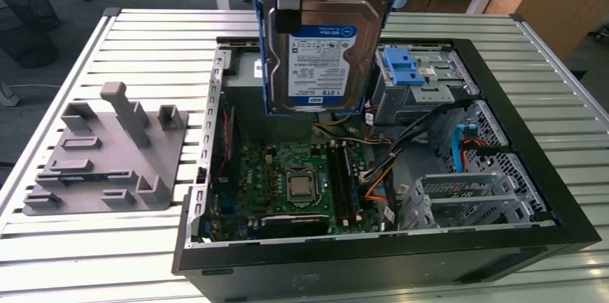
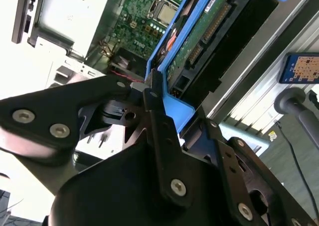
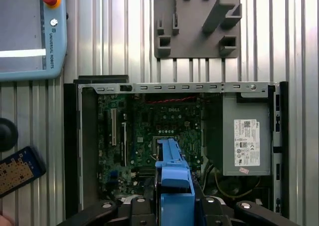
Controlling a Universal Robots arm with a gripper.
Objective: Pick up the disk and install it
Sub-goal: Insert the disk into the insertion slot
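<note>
The gripper (image 2: 151, 94) is clamping the disk (image 1: 324, 53) by its blue frame and holding it upright above the open case (image 1: 381, 271), still well away from the bay (image 1: 446, 68). It is in the carrying step. I judge that installing is calling for careful alignment with the bay.

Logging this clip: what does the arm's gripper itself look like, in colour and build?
The gripper is matte black throughout. It has a bulky rounded body, flat angular link plates and narrow bar-like fingers. Round silver screw heads mark the joints in both wrist views.
</note>
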